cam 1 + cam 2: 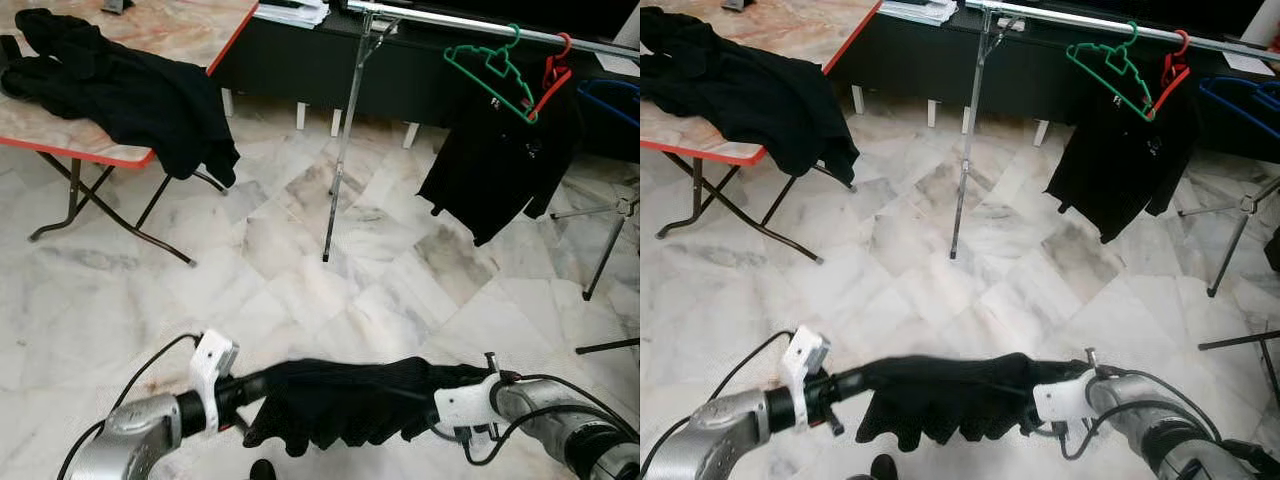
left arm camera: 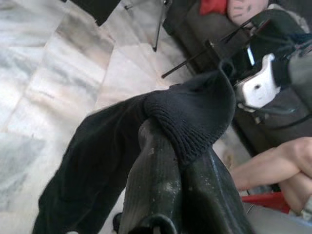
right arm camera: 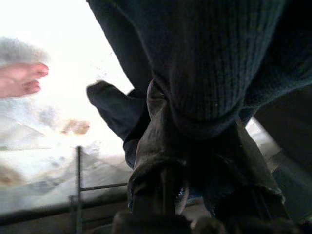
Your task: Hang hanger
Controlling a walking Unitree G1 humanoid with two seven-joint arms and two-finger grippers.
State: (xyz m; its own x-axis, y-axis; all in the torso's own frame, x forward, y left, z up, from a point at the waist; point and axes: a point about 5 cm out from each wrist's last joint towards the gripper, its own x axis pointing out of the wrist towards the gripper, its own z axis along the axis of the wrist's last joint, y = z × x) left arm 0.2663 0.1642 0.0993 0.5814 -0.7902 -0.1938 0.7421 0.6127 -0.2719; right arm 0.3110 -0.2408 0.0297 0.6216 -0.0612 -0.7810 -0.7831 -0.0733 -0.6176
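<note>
- While both arms are raised low in front of the robot, a black knitted garment (image 1: 345, 400) is stretched between the left gripper (image 2: 183, 161) and the right gripper (image 3: 195, 146), hanging over the marble floor (image 1: 300, 250).
- In the left wrist view, the left gripper's fingers (image 2: 156, 180) are seen pressed close together with a ribbed edge of the garment wrapped over their tips.
- In the right wrist view, the right gripper's fingers (image 3: 156, 161) are likewise covered by knitted cloth; they appear clamped on it.
- A clothes rail (image 1: 470, 22) is seen ahead, to the robot's right, well apart from the grippers.
- On the rail, an empty green hanger (image 1: 492, 68) is hung just beside a red hanger (image 1: 553, 78) that carries a dark garment (image 1: 500, 160).
- A folding table (image 1: 170, 30) stands to the left, with black clothes (image 1: 110, 85) draped over its edge.
- A person's bare foot (image 3: 22, 78) is visible in the right wrist view.
</note>
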